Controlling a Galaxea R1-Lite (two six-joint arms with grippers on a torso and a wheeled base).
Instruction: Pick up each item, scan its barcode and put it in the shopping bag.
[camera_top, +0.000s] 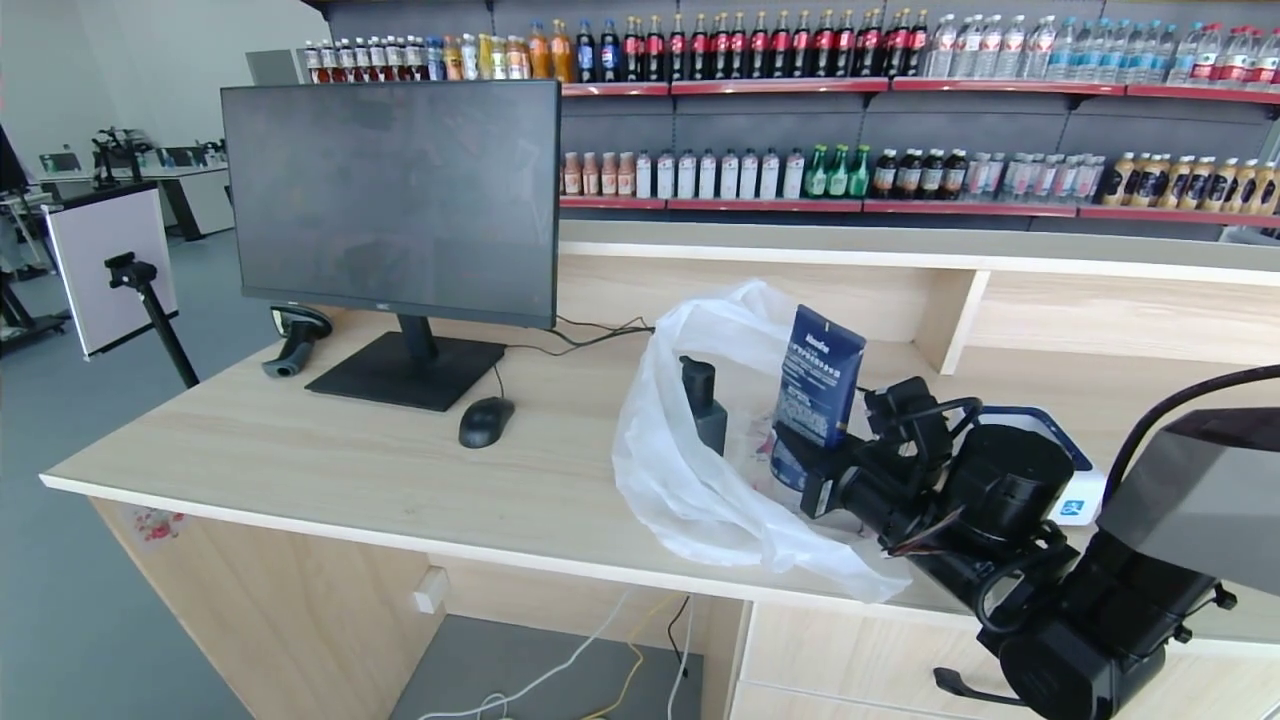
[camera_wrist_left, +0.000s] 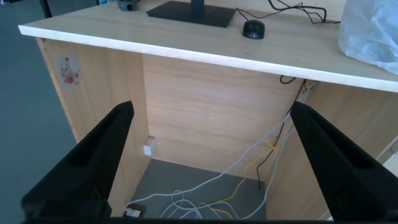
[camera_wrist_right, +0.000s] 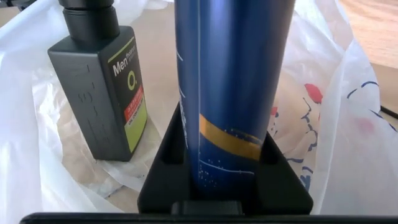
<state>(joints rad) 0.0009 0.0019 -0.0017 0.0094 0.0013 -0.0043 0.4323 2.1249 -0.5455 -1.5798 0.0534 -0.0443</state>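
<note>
A blue pouch (camera_top: 820, 385) stands upright inside the open mouth of the white shopping bag (camera_top: 690, 490) on the wooden counter (camera_top: 300, 450). My right gripper (camera_top: 812, 478) is shut on the pouch's lower end. In the right wrist view the pouch (camera_wrist_right: 233, 87) sits between the right gripper (camera_wrist_right: 224, 171) fingers, with bag plastic (camera_wrist_right: 348, 124) around it. A dark grey bottle (camera_top: 703, 402) stands upright in the bag just left of the pouch, also seen as the grey bottle (camera_wrist_right: 102, 93) close beside it. My left gripper (camera_wrist_left: 211, 162) is open and holds nothing, low in front of the counter.
A monitor (camera_top: 395, 200), a mouse (camera_top: 485, 420) and a handheld scanner (camera_top: 295, 340) are on the counter's left half. A white and blue box (camera_top: 1065, 480) lies behind my right arm. A raised wooden ledge (camera_top: 900, 260) backs the counter. Cables (camera_wrist_left: 249, 174) hang under it.
</note>
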